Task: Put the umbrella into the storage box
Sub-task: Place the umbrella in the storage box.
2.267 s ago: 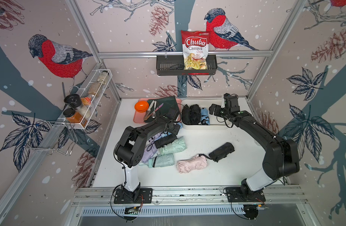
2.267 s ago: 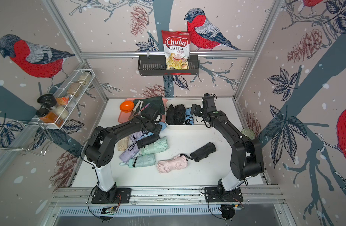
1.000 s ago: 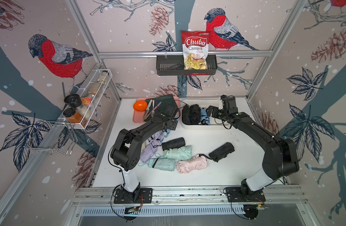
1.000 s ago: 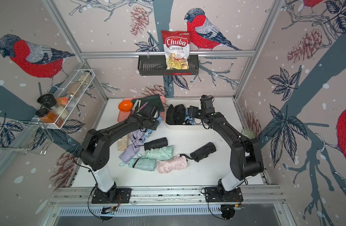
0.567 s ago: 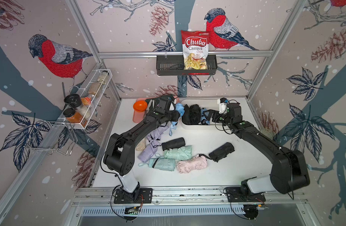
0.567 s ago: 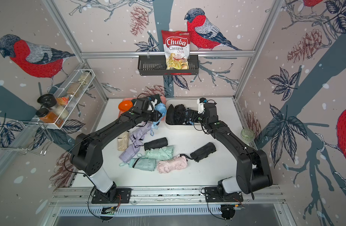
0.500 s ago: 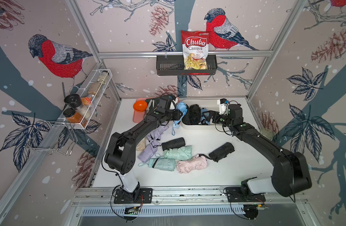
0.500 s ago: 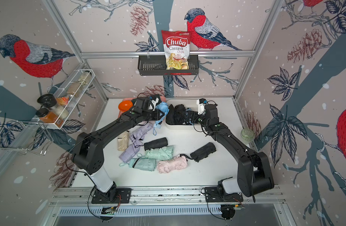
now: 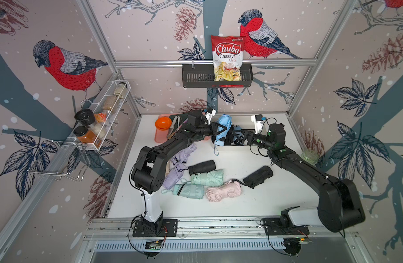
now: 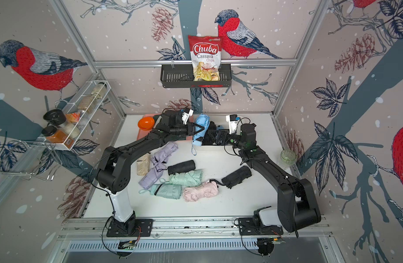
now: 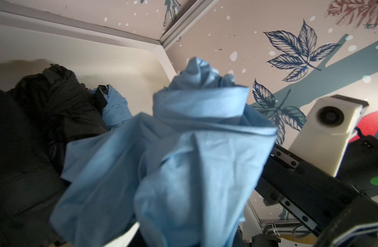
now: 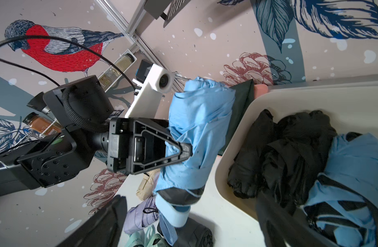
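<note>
Clamping a folded light-blue umbrella [image 9: 224, 126] around its middle, the left gripper [image 12: 184, 150] held it in the air at the end of the cream storage box [image 12: 307, 96] nearer the left arm. The jaws were pressed into the fabric from both sides. The umbrella hung tilted, its handle end and wrist strap pointing down just outside the box wall, not yet inside. The right gripper [image 9: 240, 137] hovered over the box with its jaws spread wide and nothing between them. Inside the box lay black umbrellas [image 12: 280, 149] and another blue one [image 12: 350, 171]. On the white table [image 9: 275, 198] in front, lavender [image 9: 180, 167], mint [image 9: 207, 178], pink [image 9: 223, 191] and black [image 9: 258, 174] folded umbrellas lay close together.
</note>
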Action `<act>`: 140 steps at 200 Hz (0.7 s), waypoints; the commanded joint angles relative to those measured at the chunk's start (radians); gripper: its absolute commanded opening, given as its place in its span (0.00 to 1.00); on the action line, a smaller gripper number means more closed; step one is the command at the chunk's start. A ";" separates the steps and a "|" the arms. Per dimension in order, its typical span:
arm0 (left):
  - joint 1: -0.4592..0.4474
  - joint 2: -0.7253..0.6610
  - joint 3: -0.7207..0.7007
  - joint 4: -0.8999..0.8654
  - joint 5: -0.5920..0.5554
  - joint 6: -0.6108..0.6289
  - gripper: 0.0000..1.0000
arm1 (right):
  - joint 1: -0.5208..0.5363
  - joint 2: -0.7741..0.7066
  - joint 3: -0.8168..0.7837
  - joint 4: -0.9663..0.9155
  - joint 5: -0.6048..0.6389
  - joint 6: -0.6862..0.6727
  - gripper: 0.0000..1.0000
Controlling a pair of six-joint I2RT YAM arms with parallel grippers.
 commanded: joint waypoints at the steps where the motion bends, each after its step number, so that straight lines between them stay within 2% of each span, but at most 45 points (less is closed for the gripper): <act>1: -0.007 0.004 0.013 0.113 0.095 -0.021 0.12 | -0.006 0.042 0.046 0.077 -0.044 0.005 0.98; 70: -0.022 0.012 0.028 0.101 0.135 0.002 0.14 | -0.028 0.182 0.134 0.174 -0.116 0.068 0.96; 109: -0.031 0.031 0.055 0.083 0.136 0.010 0.15 | -0.029 0.246 0.145 0.287 -0.190 0.151 0.91; 123: -0.034 0.039 0.062 0.072 0.131 0.012 0.17 | -0.030 0.263 0.146 0.322 -0.208 0.176 0.85; 140: -0.034 0.045 0.068 0.066 0.121 0.012 0.20 | -0.029 0.275 0.148 0.345 -0.223 0.194 0.69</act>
